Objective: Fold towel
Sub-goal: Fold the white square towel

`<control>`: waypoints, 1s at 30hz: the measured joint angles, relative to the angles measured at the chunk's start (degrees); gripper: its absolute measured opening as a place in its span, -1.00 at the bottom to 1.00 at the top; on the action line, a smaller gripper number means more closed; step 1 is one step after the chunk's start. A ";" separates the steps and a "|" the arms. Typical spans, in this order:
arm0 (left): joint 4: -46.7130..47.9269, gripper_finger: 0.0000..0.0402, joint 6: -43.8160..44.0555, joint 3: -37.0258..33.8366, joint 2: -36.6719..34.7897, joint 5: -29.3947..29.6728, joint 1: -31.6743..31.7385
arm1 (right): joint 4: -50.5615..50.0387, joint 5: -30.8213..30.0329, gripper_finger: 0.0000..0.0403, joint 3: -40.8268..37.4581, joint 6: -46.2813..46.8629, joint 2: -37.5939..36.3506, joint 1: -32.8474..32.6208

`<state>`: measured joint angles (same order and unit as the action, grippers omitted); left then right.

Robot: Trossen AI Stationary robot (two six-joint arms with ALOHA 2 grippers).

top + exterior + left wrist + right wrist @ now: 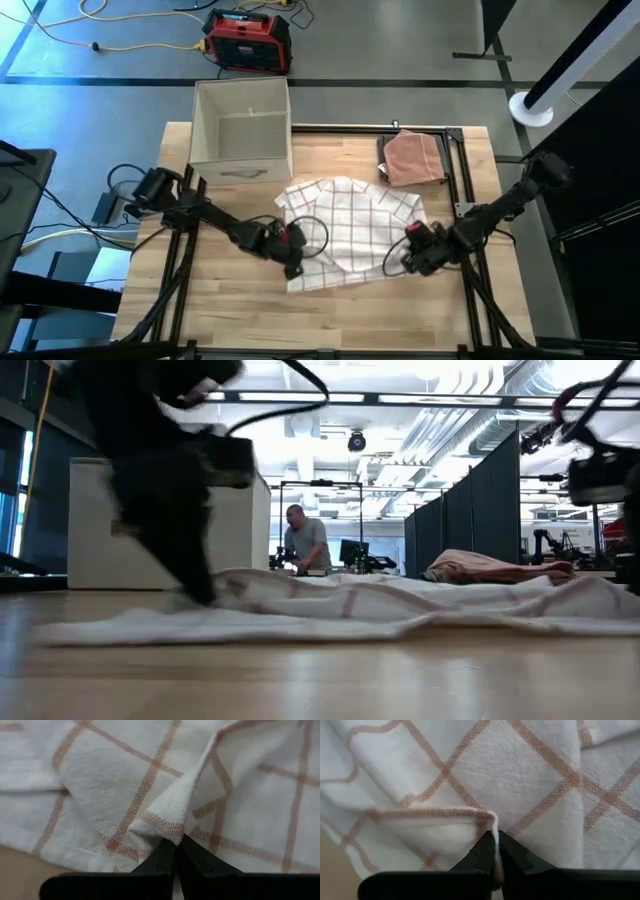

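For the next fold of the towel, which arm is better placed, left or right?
Neither clearly: left gripper and right gripper each pinch a near edge of the towel, so both would likely lift together.

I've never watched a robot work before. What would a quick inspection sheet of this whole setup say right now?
Surface: pale wooden table, black frame rails.
Job's things: white towel with tan checks, rumpled at centre.
Clutter: open white box; folded pinkish-tan cloth at the far right.
Grippers: left gripper and right gripper, jaws shut on towel edges.
Cables: yellow cable on the floor; black leads on the arms.
Surroundings: red and black case; a person far behind.
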<state>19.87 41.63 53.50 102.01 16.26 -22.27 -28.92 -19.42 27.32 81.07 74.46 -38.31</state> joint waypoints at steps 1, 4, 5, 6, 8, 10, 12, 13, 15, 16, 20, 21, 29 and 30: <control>0.66 -1.00 1.08 -0.02 -0.31 -0.73 -1.44 | 0.99 0.25 -1.00 1.32 0.74 1.44 -1.23; 2.62 -1.00 4.32 -0.09 -1.25 -2.90 -5.77 | 3.88 0.96 -1.00 5.61 2.74 5.93 -4.77; 3.28 -1.00 5.40 -0.11 -1.57 -3.63 -7.21 | 4.85 1.20 -1.00 7.04 3.40 7.42 -5.96; 3.94 -1.00 6.48 -0.13 -1.88 -4.35 -8.65 | 5.81 1.44 -1.00 8.47 4.07 8.92 -7.14; 5.25 -1.00 8.64 -0.17 -2.51 -5.80 -11.53 | 7.74 1.91 -1.00 11.34 5.40 11.91 -9.50; 6.56 -1.00 10.80 -0.21 -3.13 -7.26 -14.41 | 9.66 2.39 -1.00 14.20 6.73 14.90 -11.87; 8.38 -1.00 12.23 -0.23 -3.84 -7.74 -16.68 | 7.92 2.10 -1.00 18.58 6.08 16.97 -12.98; 10.11 -1.00 12.48 -0.23 -4.53 -7.75 -17.21 | 5.22 1.80 -1.00 20.88 5.19 17.38 -12.91; 14.66 -1.00 12.26 -0.27 -6.53 -7.63 -17.27 | -2.79 0.52 -1.00 25.50 3.58 17.39 -12.14; 16.70 -1.00 11.31 -0.27 -7.79 -7.39 -16.74 | -7.50 -0.61 -1.00 27.72 2.61 17.04 -11.45; 24.31 -1.00 5.10 -0.10 -15.48 -6.59 -12.54 | -26.22 -6.83 -1.00 35.80 -1.81 13.35 -7.43; 25.81 -1.00 3.56 0.30 -17.68 -5.87 -11.26 | -30.01 -8.57 -1.00 37.51 -2.78 12.16 -6.18; 35.83 -1.00 -6.30 7.93 -34.70 5.32 0.85 | -52.00 -26.50 -1.00 48.71 -8.37 1.81 3.93; 36.16 -1.00 -7.85 8.55 -35.88 6.87 1.93 | -53.55 -28.96 -1.00 49.71 -10.32 0.86 5.26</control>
<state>56.03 33.79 62.06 66.12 23.12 -20.33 -82.46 -48.38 77.02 70.75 75.32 -33.05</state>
